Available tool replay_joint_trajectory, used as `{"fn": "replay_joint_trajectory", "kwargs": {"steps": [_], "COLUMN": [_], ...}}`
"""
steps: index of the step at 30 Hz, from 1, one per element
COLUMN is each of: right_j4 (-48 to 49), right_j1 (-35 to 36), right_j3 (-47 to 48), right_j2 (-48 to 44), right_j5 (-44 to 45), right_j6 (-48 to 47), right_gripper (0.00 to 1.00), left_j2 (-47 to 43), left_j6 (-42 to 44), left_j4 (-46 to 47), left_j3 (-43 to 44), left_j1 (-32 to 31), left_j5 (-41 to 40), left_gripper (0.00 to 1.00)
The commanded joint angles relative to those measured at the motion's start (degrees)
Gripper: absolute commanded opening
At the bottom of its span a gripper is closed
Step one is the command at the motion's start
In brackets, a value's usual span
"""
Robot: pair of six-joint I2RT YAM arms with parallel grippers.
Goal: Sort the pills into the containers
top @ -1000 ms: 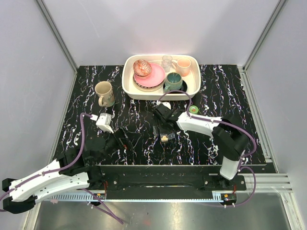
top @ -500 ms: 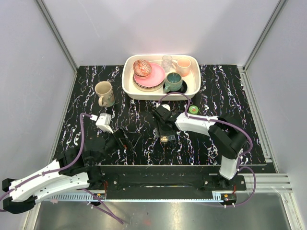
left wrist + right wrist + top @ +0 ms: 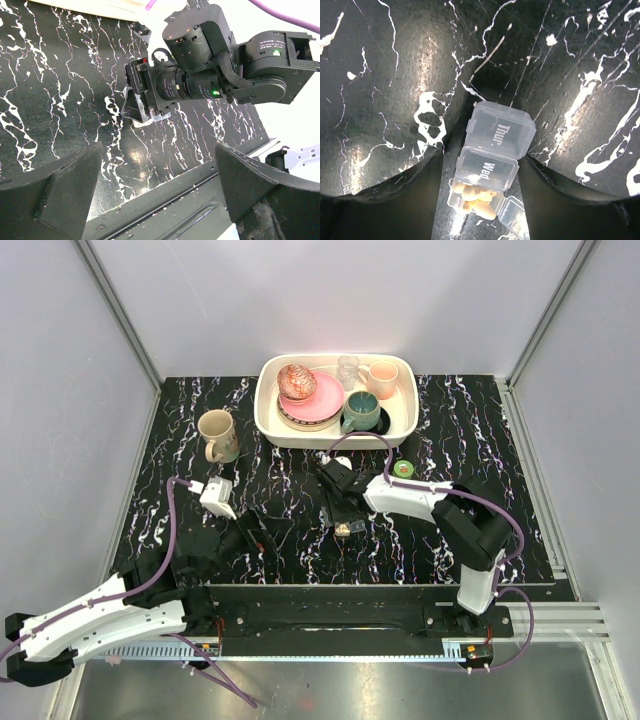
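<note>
At mid-table, closing the right claw in from a wider gape a moment ago, now partly open and not yet gripping the pill box between its fingers. Showing yellow pills piled in the one open end cell, the other two lids shut. Holding the left claw spread wide, gripping nothing. Probably about to steady the box for sorting.
</note>
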Motion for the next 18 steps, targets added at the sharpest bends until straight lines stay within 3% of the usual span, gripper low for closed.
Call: {"fn": "replay_joint_trajectory", "kwargs": {"steps": [1,13,18], "right_j4": [1.76,0.36,-0.43], "right_j1": [-0.21,-2.58,-2.85], "right_j3": [1.95,4.94,5.64], "right_j2": [2.29,5.01,5.36], "right_j5": [1.01,-0.22,-0.58], "right_j6": [-3.88,0.07,-1.33], "right_gripper": [0.67,0.68,0.59], "left_j2": [-0.60,-0.86,-0.78], "left_j6": [-0.51,-0.16,-0.25], "left_j4": [0.96,0.96,1.05], "left_j3": [-0.44,-0.44,-0.61], "left_j1": [0.02,0.02,0.02], "left_j5": [-1.24,-1.68,-1.94], "left_gripper": [0.99,0.99,0.99]}}
